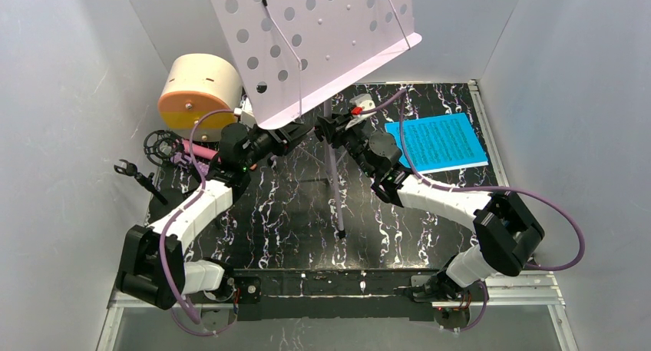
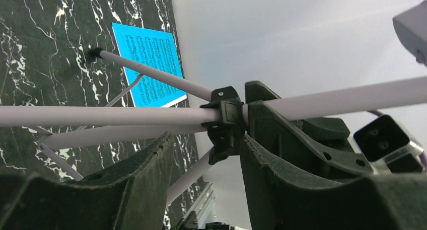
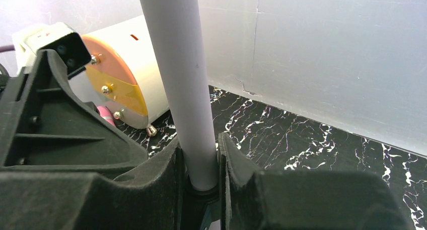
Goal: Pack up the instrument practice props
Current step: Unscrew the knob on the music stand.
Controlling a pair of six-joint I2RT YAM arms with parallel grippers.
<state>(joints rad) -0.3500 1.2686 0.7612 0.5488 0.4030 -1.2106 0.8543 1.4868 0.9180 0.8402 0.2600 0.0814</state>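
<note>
Squarely, stand pole (image 3: 177, 89) pinched between right fingers (image 3: 239, 162), left fingers (image 2: 146, 164) apart around collar (image 2: 226, 120).

— We see a lilac music stand (image 1: 307, 36) dotted with round holes; its pole (image 3: 176, 79) is pale lilac too, with a black collar (image 2: 226, 122).
— We agree; the sheet music (image 1: 437, 142) is bright blue with dark printed lines and a white edge; the table (image 1: 292, 213) is black, veined white like marble.
— We note the drum (image 1: 201, 90), cream with an orange face; the microphone (image 1: 201, 150) is pink; the cables (image 1: 581, 242) are purple.
</note>
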